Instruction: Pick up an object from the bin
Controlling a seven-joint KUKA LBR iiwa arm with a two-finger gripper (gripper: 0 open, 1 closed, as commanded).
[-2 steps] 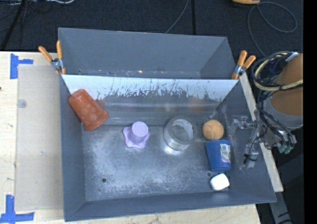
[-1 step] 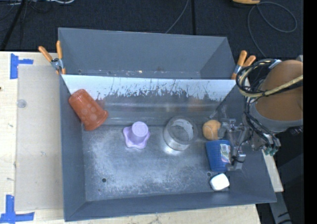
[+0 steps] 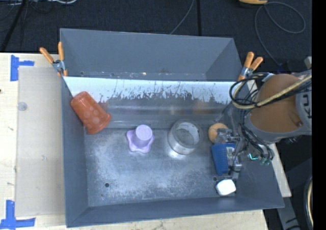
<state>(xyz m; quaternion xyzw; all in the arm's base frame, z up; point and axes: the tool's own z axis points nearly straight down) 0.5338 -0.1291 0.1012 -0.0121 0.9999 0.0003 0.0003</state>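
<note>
**Gripper down at the bin's right end, beside a blue block**

Here's the grey bin, and there are six loose things on its speckled floor. Far left, an orange cup lies on its side against the wall. Moving towards the middle there's a small lilac piece with a wavy, flower-like base. Just to its right is a clear cup, standing upright with nothing visible inside. Right of that is a small yellow-orange ball, close to the arm.

Now the busy corner. The gripper is low in the bin at the right end, under the arm's orange cover. Whether it is open or closed, I can't tell from here, and I can't see that it has hold of anything. Right beside it, on its left, lies a blue block, flat, rectangular and a solid bright blue. The block seems to touch the gripper. Just below the pair, near the front wall, sits a small white lump.
</note>
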